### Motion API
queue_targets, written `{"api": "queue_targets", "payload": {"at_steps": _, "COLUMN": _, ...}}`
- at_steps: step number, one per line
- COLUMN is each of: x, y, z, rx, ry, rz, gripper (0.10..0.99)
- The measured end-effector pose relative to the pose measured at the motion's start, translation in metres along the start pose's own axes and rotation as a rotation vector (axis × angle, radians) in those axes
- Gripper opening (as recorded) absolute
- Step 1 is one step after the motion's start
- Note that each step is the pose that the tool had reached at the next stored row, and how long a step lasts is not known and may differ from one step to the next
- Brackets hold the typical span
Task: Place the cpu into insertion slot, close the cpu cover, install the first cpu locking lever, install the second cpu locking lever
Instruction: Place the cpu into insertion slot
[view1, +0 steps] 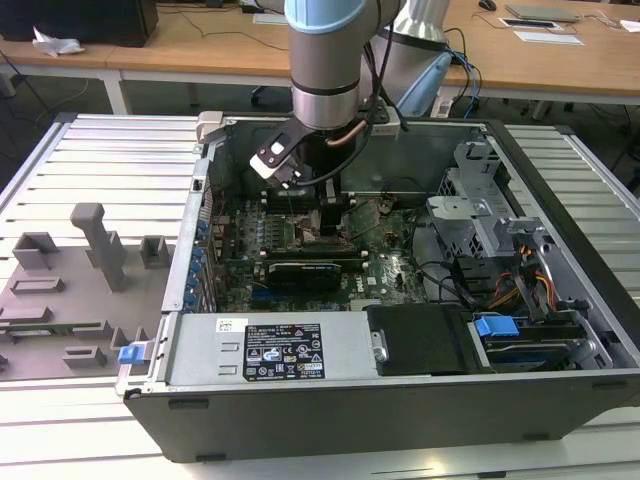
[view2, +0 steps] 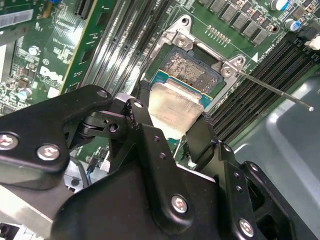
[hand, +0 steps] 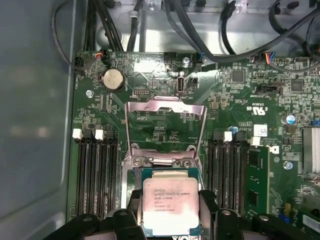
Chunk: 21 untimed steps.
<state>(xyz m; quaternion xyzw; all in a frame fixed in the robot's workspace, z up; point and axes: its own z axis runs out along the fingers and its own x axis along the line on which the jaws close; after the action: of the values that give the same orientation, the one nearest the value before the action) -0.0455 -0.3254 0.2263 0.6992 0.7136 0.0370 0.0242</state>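
UR arm (view1: 325, 60) reaches straight down into the PC case (view1: 300, 400), gripper (view1: 322, 215) low over the motherboard (view1: 390, 270). First wrist view: cpu cover (hand: 165, 104) flipped up, open, just beyond the cpu (hand: 170, 205). Second wrist view: insertion slot (view2: 192, 67) contacts part-exposed, lever rod (view2: 272, 90) sticking out. Fingers (view2: 141, 112) clamped on cpu's opposite edges, chip betw. them over the slot; seated or not, can't tell.

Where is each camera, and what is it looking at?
Exterior view: outside the computer case, looking down into it; the arm shows.
First wrist view: on the wrist, facing the open cpu cover; the end effector shows.
Second wrist view: on the wrist, slanting at the insertion slot; end effector shows.
Both wrist views share the cpu.
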Motion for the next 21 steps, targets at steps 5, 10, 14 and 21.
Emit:
{"api": "queue_targets", "payload": {"at_steps": 5, "x": 0.0051, "y": -0.0047, "z": 0.0071, "rx": 0.0, "ry": -0.0014, "rz": 0.014, "gripper": 0.541}}
{"api": "queue_targets", "payload": {"at_steps": 10, "x": 0.0058, "y": -0.0083, "z": 0.016, "rx": 0.001, "ry": -0.0026, "rz": 0.021, "gripper": 0.541}}
{"api": "queue_targets", "payload": {"at_steps": 14, "x": 0.0058, "y": -0.0084, "z": 0.0163, "rx": 0.001, "ry": -0.0027, "rz": 0.022, "gripper": 0.541}}
{"api": "queue_targets", "payload": {"at_steps": 21, "x": 0.006, "y": -0.0091, "z": 0.024, "rx": 0.001, "ry": -0.0034, "rz": 0.03, "gripper": 0.541}}
